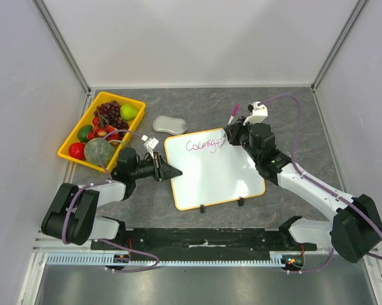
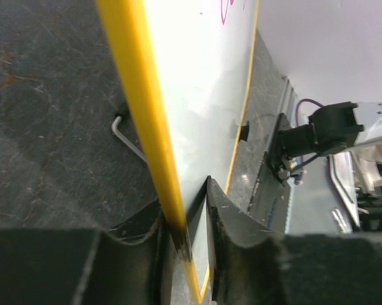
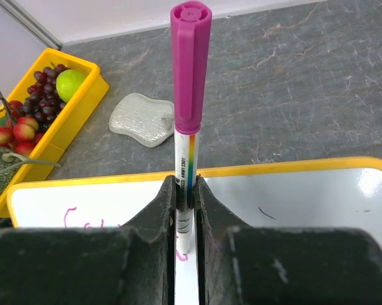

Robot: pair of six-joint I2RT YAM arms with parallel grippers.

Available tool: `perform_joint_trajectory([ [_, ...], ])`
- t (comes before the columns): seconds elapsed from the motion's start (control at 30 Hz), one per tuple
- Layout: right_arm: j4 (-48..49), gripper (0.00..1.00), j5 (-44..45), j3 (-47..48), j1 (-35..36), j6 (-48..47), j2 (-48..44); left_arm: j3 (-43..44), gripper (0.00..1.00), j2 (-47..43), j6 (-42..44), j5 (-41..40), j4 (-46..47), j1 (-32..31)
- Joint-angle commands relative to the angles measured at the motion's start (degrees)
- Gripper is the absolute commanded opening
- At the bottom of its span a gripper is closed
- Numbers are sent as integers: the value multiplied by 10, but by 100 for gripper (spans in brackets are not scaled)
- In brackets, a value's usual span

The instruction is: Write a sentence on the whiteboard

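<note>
At table centre, the whiteboard [image 1: 219, 175] stands propped at a slant on the grey table [image 1: 299, 114], skewed slightly, with two black clips [image 1: 203, 208] on its near edge. The sentence [image 1: 203, 145] runs along the far left part of the board in purple cursive and reads roughly "Courage". The rest of the surface is unmarked.

Left gripper [image 2: 184, 206]: opening around the board's yellow left rim, one finger on each face.

Right gripper [image 3: 185, 190]: at the board's far edge beside the last letters, grasping a purple marker [image 3: 189, 82] held upright with the cap end up. Its tip shows below the fingers, at the board's face, but contact with the board cannot be confirmed.

Far left, well apart from the board, is a yellow fruit tray [image 1: 75, 127]. A grey pad [image 1: 170, 124] lies between the tray and the board.
</note>
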Motion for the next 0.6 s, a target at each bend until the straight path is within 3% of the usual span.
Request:
perform_joint_trajectory([
  [0.0, -8, 0, -12, 41, -3, -2, -42, -18, 38, -44, 59, -47, -16, -5],
  [0.2, -42, 0, -24, 49, -3, -16, -87, -43, 66, -138, 58, -105, -59, -5],
  [0.23, -49, 0, -27, 49, -2, -20, -94, -48, 77, -161, 58, -113, -74, -4],
  [0.27, -54, 0, -32, 48, -2, -22, -100, -51, 80, -183, 58, -125, -96, -5],
  [0.47, -87, 0, -98, 38, -2, -43, -133, -33, 91, -436, 39, -281, -316, -8],
  [0.57, -93, 0, -164, 28, -2, -51, -137, 5, 92, -510, 33, -286, -374, -9],
])
